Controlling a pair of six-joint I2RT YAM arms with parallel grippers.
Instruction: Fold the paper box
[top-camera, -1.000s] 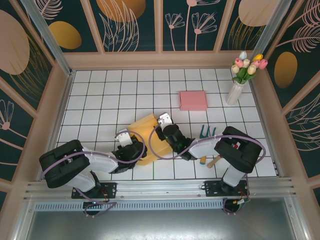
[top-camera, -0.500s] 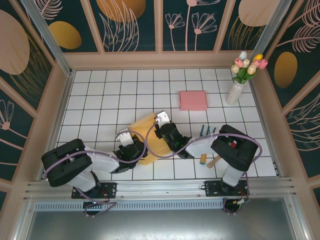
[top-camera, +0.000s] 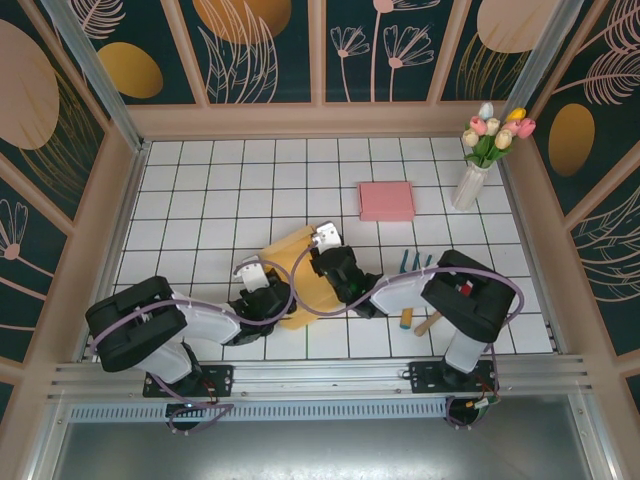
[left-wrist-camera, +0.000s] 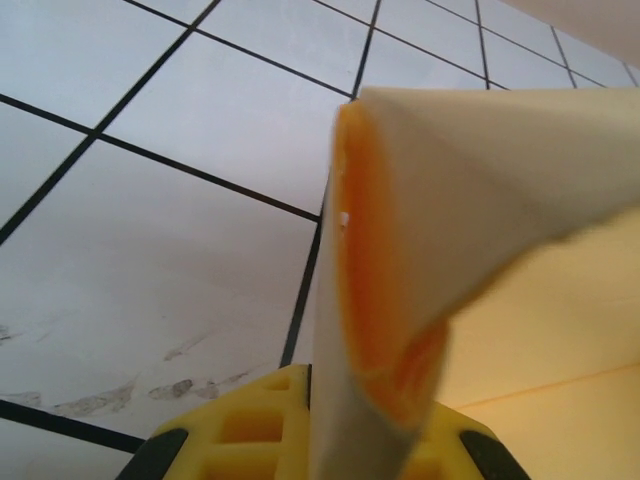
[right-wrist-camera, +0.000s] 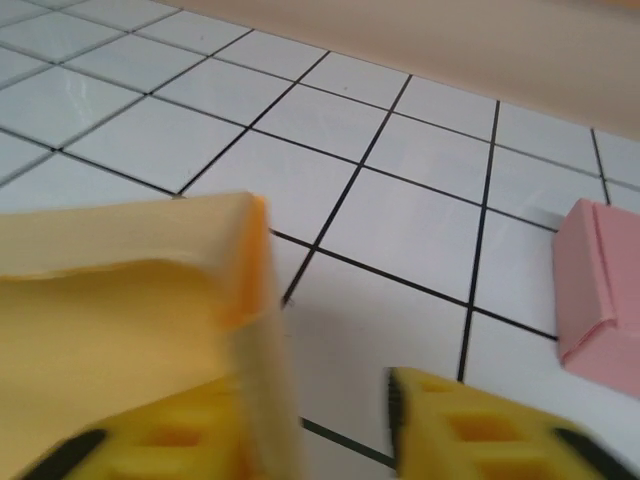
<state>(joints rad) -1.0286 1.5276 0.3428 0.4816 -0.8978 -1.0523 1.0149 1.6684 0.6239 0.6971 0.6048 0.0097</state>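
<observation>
Your left gripper (left-wrist-camera: 335, 445) is clenched on a folded flap of the paper box (top-camera: 287, 258). Your right gripper (right-wrist-camera: 320, 405) gapes, one finger against a wall. The box sits on the tiled table (top-camera: 200, 200) between them. It looks light, thin and easily creased, so pinch near the fold lines.

Yellow-orange paper box (top-camera: 285, 252), pink box (top-camera: 386, 200), white tiles (top-camera: 200, 190) gridded black — walls (top-camera: 270, 50) dark teal, leaf-patterned.
</observation>
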